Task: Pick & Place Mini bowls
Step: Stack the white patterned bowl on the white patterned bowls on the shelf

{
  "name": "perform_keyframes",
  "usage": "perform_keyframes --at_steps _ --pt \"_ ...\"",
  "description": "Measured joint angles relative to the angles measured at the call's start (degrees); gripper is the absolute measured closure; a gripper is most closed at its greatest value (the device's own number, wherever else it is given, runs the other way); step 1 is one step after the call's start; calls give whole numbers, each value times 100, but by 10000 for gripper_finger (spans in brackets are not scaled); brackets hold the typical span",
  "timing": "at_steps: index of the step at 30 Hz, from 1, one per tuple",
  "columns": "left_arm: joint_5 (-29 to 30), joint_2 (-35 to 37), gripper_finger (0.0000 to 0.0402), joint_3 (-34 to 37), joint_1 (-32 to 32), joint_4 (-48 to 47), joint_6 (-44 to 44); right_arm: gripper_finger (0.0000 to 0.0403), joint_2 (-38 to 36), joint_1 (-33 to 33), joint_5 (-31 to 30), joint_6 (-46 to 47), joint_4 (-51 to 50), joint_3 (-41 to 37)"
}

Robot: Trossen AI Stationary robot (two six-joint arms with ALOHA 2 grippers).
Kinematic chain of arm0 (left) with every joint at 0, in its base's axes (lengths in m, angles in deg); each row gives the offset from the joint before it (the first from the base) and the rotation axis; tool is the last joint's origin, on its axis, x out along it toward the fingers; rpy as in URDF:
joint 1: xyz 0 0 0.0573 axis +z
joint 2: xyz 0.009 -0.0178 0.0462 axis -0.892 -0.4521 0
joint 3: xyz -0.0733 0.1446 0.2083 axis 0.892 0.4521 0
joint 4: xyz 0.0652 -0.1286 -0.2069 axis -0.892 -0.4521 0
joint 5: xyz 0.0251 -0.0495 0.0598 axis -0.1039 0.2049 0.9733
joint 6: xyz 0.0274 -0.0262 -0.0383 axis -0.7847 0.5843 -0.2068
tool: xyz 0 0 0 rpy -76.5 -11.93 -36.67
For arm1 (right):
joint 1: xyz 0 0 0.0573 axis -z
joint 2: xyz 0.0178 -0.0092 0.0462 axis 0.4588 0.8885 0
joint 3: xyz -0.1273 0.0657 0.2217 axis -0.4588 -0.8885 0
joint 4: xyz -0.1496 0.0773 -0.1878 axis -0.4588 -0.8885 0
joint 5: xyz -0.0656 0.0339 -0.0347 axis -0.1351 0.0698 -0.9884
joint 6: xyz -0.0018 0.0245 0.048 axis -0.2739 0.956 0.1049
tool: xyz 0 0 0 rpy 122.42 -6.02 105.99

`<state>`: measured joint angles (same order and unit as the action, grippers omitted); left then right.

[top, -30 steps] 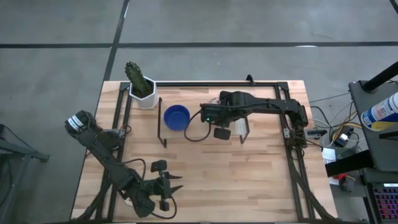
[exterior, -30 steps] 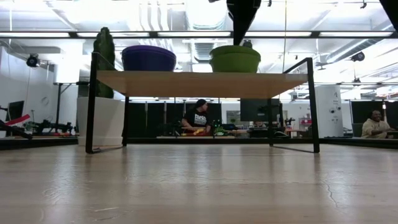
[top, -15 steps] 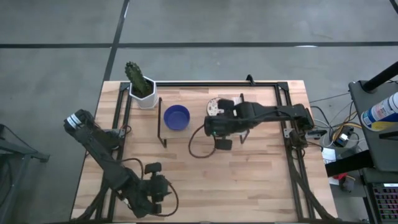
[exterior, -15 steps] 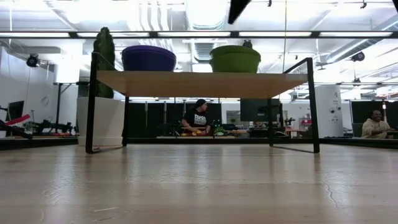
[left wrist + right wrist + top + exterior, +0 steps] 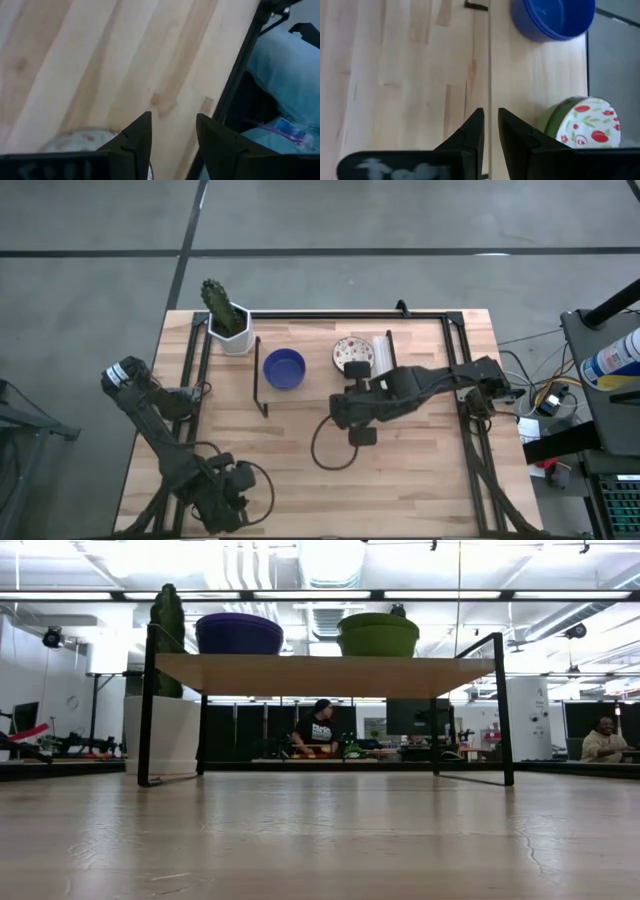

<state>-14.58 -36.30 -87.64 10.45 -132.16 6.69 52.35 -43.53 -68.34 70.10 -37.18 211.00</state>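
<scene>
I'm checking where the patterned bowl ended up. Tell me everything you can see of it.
The patterned bowl sits upright on top of the green stack on the shelf, right of the blue stack. Its inside is cream-white with red and green speckles; its outer wall looks green in the low view. Nothing grips it; the right gripper is apart from it.

On the shelf (image 5: 420, 320) beside the cactus pot (image 5: 229, 330) sit two stacks of bowls: one blue, one green with the patterned bowl (image 5: 353, 354) on top. Two arms.
</scene>
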Motion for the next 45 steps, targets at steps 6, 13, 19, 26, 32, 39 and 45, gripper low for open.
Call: perform_keyframes --at_steps 6,13,19,26,32,39,45 --pt "-487 -102 255 0 -374 -1 986 351 4 -197 -29 -84 125 0" --pt "-437 -399 255 0 -602 -65 1633 351 2 -231 -73 -87 174 0" --pt "-504 -904 255 4 -605 -71 1574 351 2 -231 -73 -76 186 -2" --pt "-1038 -1271 255 7 -605 -296 1539 351 3 -231 -69 -80 271 -2" --pt "-1097 -1269 259 7 -627 -377 1455 351 2 -231 -68 -80 311 -2" --pt "-1153 -1273 306 7 -631 -394 731 351 3 -236 -47 -86 309 -2" --pt "-731 -1225 386 -7 -633 -599 157 351 2 -275 84 -475 384 -2"
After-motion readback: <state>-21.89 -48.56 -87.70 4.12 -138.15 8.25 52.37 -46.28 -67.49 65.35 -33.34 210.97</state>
